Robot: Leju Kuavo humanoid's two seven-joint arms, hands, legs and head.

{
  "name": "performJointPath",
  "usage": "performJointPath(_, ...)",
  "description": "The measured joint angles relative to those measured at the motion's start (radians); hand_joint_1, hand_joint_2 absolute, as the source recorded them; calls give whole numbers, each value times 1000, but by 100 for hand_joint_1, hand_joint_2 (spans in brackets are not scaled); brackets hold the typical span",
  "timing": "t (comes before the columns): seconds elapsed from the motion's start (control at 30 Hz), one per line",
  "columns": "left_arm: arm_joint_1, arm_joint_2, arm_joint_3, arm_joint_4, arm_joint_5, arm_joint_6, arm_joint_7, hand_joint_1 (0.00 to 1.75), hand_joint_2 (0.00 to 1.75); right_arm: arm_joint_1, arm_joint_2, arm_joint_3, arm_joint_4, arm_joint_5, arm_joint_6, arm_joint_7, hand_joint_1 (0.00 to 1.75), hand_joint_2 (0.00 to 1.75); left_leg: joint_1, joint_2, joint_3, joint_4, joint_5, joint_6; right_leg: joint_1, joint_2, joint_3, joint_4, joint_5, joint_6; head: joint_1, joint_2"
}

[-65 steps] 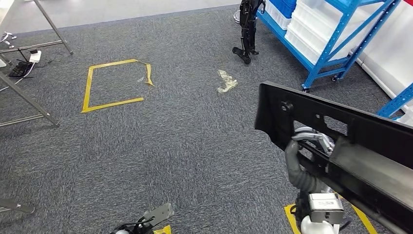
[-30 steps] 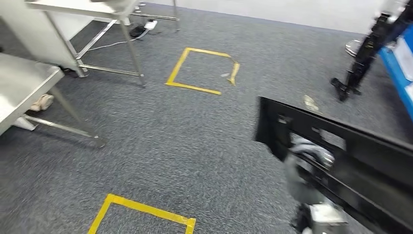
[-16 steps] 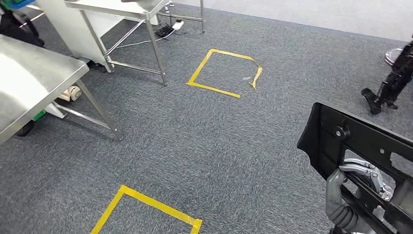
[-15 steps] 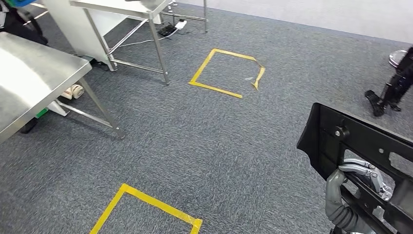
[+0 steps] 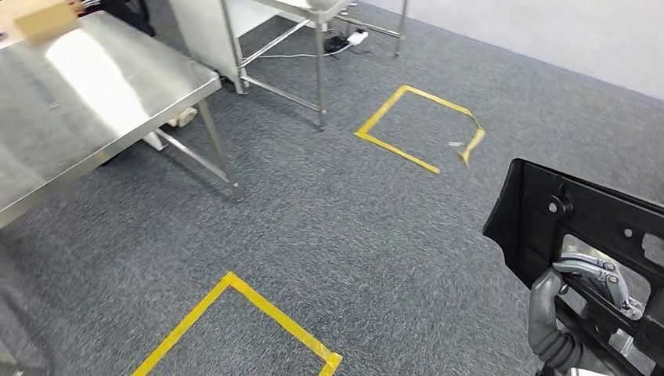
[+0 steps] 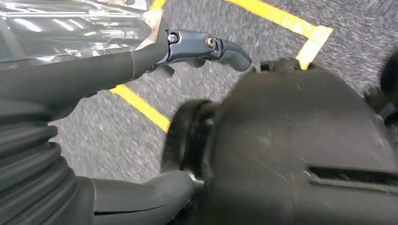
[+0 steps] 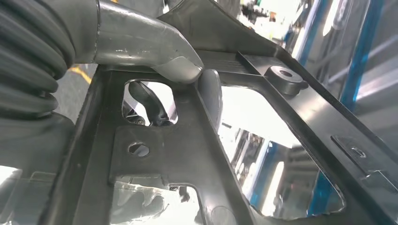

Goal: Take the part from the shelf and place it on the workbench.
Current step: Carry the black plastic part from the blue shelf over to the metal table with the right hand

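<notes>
In the head view the black plastic part (image 5: 579, 215), a long frame with cut-outs and holes, hangs at the right edge above the carpet. My right hand (image 5: 583, 294) grips it from below, with silver fingers hooked through one opening. The right wrist view has the grey thumb (image 7: 155, 51) pressed on a bar of the part (image 7: 197, 154) and a dark finger (image 7: 148, 105) showing through a hole. The steel workbench (image 5: 102, 86) stands at the upper left, well away from the part. My left hand (image 6: 117, 117) hangs over the carpet, fingers apart, holding nothing.
A cardboard box (image 5: 43, 19) lies on the workbench's far corner. A second steel table (image 5: 321, 12) with thin legs stands behind it, with cables (image 5: 344, 39) on the floor. Two yellow tape squares (image 5: 419, 129) (image 5: 250, 321) mark the grey carpet.
The camera has turned, so the whole scene has shifted: the workbench now shows larger at the left and the dark stand at the right is gone. My right hand still holds the part.
</notes>
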Motion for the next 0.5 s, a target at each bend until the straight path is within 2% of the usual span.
performJointPath(0.03, 0, -4, -2, 5, 1, 2, -2, 0, 175, 2, 1, -4, 0, -1, 2, 0, 175, 175, 1, -16, 0, 0, 0, -1, -2, 3, -26, 48, -13, 4, 2, 0)
performJointPath(0.07, 0, -7, -4, 9, 2, 5, -5, 0, 175, 2, 2, -6, 0, -3, 5, -1, 175, 175, 2, -31, 0, 1, 1, -2, -4, 4, -32, 56, -8, 12, 3, 0)
performJointPath(0.1, 0, -9, -6, 14, 3, 8, -9, 0, 175, 2, 3, -9, 0, -6, 11, -2, 175, 175, 4, -48, 1, 2, 1, -4, -7, 7, -18, 21, 15, 23, 3, 0)
performJointPath(0.13, -1, -10, -8, 18, 4, 12, -13, 0, 175, 2, 4, -12, 0, -9, 18, -4, 175, 175, 7, -65, 2, 4, 0, -8, -11, 18, 14, -49, 47, 36, 3, 0)
performJointPath(0.17, -2, -12, -9, 23, 6, 14, -18, 0, 175, 0, 5, -14, 0, -14, 28, -7, 175, 175, 9, -80, 2, 7, -1, -14, -15, 39, 46, -123, 76, 45, 4, 0)
performJointPath(0.2, -3, -13, -11, 27, 7, 15, -26, 0, 175, -1, 6, -18, 1, -23, 37, -12, 175, 175, 9, -95, 0, 11, -3, -21, -19, 54, 73, -184, 99, 46, 5, 0)
performJointPath(0.23, -6, -14, -12, 33, 8, 14, -38, 0, 175, -2, 7, -24, 1, -34, 46, -17, 175, 175, 9, -107, -4, 14, -3, -28, -20, 65, 89, -218, 111, 41, 6, 0)
performJointPath(0.27, -9, -15, -14, 41, 11, 11, -54, 0, 175, -2, 7, -32, 1, -49, 56, -25, 175, 175, 8, -118, -8, 14, -2, -35, -18, 65, 93, -227, 113, 32, 6, 0)
performJointPath(0.3, -11, -18, -16, 52, 14, 10, -71, 0, 175, -2, 7, -44, 1, -64, 67, -36, 175, 175, 9, -128, -12, 13, 0, -41, -16, 53, 94, -228, 115, 22, 6, 0)
performJointPath(0.33, -14, -20, -19, 67, 18, 13, -88, 0, 175, -2, 8, -57, 1, -78, 82, -49, 175, 175, 10, -129, -15, 13, 0, -45, -17, 42, 96, -228, 117, 15, 6, 0)
performJointPath(0.37, -17, -25, -23, 86, 26, 22, -102, 0, 175, -2, 9, -71, 1, -90, 103, -62, 175, 175, 9, -110, -19, 21, -5, -49, -19, 30, 97, -229, 119, 8, 5, 0)
performJointPath(0.4, -20, -31, -26, 110, 34, 37, -114, 0, 175, -2, 11, -88, 2, -101, 127, -75, 175, 175, 8, -79, -31, 47, -22, -52, -21, 18, 98, -231, 119, 1, 0, 0)
performJointPath(0.47, -29, -46, -32, 180, 57, 87, -147, 0, 175, -4, 16, -117, 5, -112, 172, -94, 175, 175, 4, -11, -81, 155, -84, -58, -18, -7, 99, -232, 116, -11, -7, 0)
performJointPath(0.5, -35, -53, -33, 223, 69, 115, -174, 0, 175, -6, 19, -128, 9, -113, 187, -98, 175, 175, 1, 4, -111, 223, -115, -59, -15, -21, 98, -232, 115, -14, -10, 0)
